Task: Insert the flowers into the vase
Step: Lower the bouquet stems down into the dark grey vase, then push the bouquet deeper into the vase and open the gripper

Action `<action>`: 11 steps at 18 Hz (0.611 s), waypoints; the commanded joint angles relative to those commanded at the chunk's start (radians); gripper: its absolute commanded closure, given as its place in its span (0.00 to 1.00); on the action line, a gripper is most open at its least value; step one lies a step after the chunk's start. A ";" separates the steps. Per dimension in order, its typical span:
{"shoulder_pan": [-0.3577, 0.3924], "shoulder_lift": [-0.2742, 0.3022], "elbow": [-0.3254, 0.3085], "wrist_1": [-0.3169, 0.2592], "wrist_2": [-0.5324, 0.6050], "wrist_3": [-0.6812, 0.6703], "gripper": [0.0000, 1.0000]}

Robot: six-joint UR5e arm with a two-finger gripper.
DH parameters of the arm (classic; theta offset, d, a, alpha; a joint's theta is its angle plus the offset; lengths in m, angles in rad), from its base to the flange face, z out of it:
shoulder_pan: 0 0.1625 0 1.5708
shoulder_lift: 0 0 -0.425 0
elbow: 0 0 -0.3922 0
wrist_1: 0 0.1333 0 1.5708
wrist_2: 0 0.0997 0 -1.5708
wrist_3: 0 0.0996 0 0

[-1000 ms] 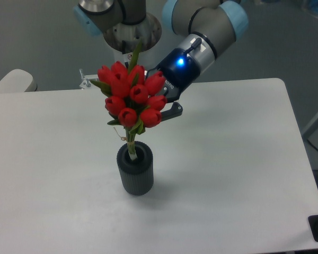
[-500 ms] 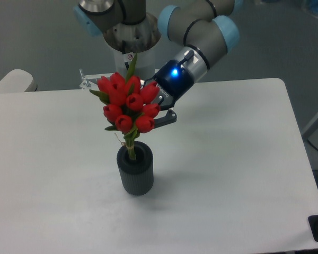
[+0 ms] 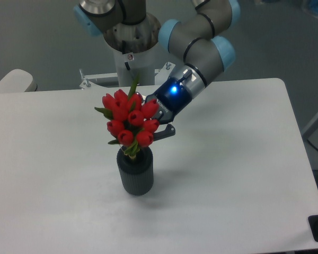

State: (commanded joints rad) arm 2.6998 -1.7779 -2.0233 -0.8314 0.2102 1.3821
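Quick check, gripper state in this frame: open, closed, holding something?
Gripper: closed on the flowers, whose stems are lowered into the vase.

Flowers (image 3: pixel 130 119) in vase (image 3: pixel 134 172); fingers (image 3: pixel 164 132) apparently gripping bunch.

Flowers (image 3: pixel 130 119) in vase (image 3: pixel 134 172), hand (image 3: pixel 158 123) behind

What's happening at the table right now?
The robot arm's gripper is holding a bunch of red flowers from behind and setting it into the dark ribbed vase on the white table. The stems are already inside the vase's mouth and the lowest buds sit just above its rim. The gripper has not let go.
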 joint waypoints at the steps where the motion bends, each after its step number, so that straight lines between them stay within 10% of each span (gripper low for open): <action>1: 0.000 -0.008 0.000 0.002 0.000 0.002 0.64; 11: 0.002 -0.029 0.003 0.002 0.003 0.023 0.39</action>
State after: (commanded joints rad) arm 2.7013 -1.8070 -2.0203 -0.8299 0.2132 1.4052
